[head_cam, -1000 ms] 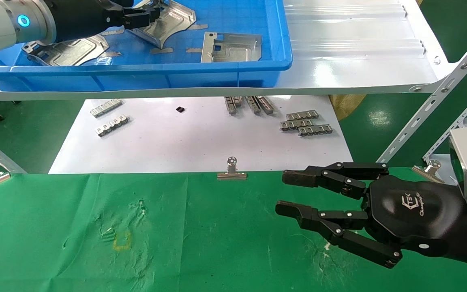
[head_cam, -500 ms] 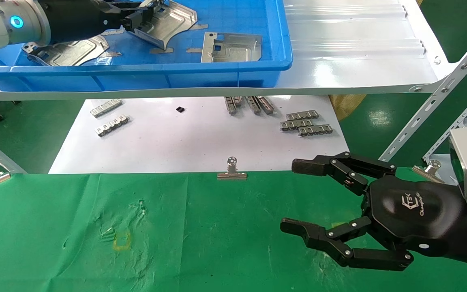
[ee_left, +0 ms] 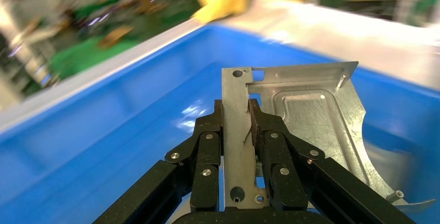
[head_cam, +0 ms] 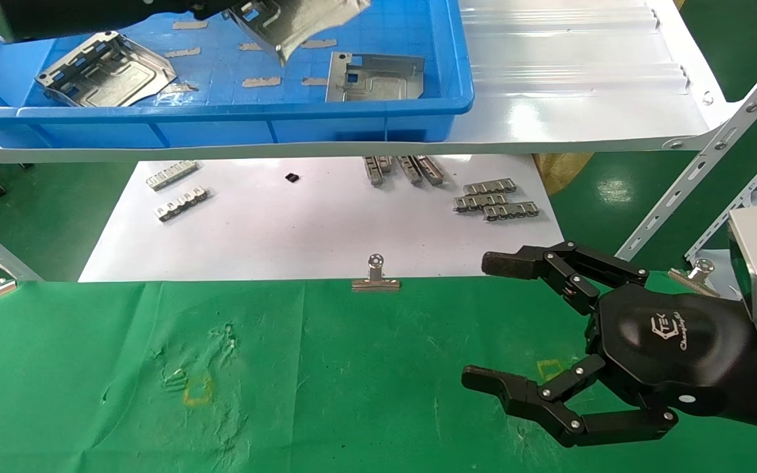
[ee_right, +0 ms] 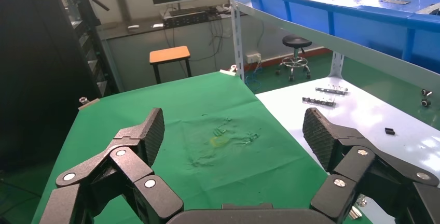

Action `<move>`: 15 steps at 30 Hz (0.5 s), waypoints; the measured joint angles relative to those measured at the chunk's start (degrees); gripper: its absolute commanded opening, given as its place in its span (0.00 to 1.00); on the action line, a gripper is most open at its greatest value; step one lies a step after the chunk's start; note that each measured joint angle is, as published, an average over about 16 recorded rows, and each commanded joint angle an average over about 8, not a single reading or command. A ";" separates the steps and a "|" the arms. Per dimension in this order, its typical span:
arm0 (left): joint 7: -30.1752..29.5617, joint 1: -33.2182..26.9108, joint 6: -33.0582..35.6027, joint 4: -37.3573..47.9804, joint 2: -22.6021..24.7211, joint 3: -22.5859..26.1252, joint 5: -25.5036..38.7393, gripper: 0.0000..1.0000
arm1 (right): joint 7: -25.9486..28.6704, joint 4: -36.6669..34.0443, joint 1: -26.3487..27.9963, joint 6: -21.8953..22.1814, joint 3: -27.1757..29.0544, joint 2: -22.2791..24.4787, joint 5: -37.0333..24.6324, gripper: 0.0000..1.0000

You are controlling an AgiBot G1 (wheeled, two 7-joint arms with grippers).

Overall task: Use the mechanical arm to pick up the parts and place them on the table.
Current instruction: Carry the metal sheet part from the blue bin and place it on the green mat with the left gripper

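Note:
My left gripper [head_cam: 221, 8] is at the top edge of the head view, over the blue bin [head_cam: 221, 115]. It is shut on the folded slotted edge of a silver plate [head_cam: 299, 23] and holds it above the bin floor. In the left wrist view the fingers [ee_left: 236, 110] pinch that plate [ee_left: 306, 120] from both sides. Two more plates lie in the bin, one on the left [head_cam: 106, 69] and one on the right [head_cam: 375, 75]. My right gripper [head_cam: 487, 322] hovers open and empty over the green cloth table [head_cam: 286, 368], as the right wrist view [ee_right: 233, 130] also shows.
The bin stands on a glossy white shelf [head_cam: 582, 79] with slanted metal uprights [head_cam: 713, 151] at the right. Below it a white sheet [head_cam: 319, 223] carries grey toothed strips [head_cam: 497, 200]. Binder clips [head_cam: 376, 276] hold the cloth's far edge. Yellow squares [head_cam: 198, 389] mark the cloth.
My left gripper has lifted the plate off the bin floor, and the arm has drawn up toward the top edge. My right gripper's fingers have spread wider.

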 measured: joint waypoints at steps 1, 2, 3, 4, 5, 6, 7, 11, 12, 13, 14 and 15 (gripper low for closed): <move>0.45 0.08 2.33 -0.27 -0.49 -0.20 -0.41 0.00 | 0.00 0.00 0.00 0.00 0.00 0.00 0.00 1.00; 0.88 0.21 4.56 -0.58 -0.97 -0.37 -0.82 0.00 | 0.00 0.00 0.00 0.00 0.00 0.00 0.00 1.00; 1.27 0.38 6.60 -0.92 -1.43 -0.51 -1.21 0.00 | 0.00 0.00 0.00 0.00 0.00 0.00 0.00 1.00; 1.63 0.61 8.48 -1.33 -1.88 -0.61 -1.59 0.00 | 0.00 0.00 0.00 0.00 0.00 0.00 0.00 1.00; 1.96 0.92 10.18 -1.86 -2.34 -0.66 -2.00 0.00 | 0.00 0.00 0.00 0.00 0.00 0.00 0.00 1.00; 2.26 1.28 11.65 -2.51 -2.80 -0.66 -2.41 0.00 | 0.00 0.00 0.00 0.00 0.00 0.00 0.00 1.00; 2.51 1.71 13.00 -3.27 -3.29 -0.62 -2.85 0.00 | 0.00 0.00 0.00 0.00 0.00 0.00 0.00 1.00; 2.79 4.42 16.89 -8.10 -5.74 0.08 -5.43 0.00 | 0.00 0.00 0.00 0.00 0.00 0.00 0.00 1.00; 2.73 5.37 17.54 -9.81 -6.54 0.41 -6.32 0.00 | 0.00 0.00 0.00 0.00 0.00 0.00 0.00 1.00; 2.63 6.41 18.04 -11.71 -7.42 0.83 -7.26 0.00 | 0.00 0.00 0.00 0.00 0.00 0.00 0.00 1.00; 2.51 7.56 18.40 -13.82 -8.40 1.34 -8.30 0.00 | 0.00 0.00 0.00 0.00 0.00 0.00 0.00 1.00; 2.38 8.79 18.60 -16.07 -9.43 1.92 -9.40 0.00 | 0.00 0.00 0.00 0.00 0.00 0.00 0.00 1.00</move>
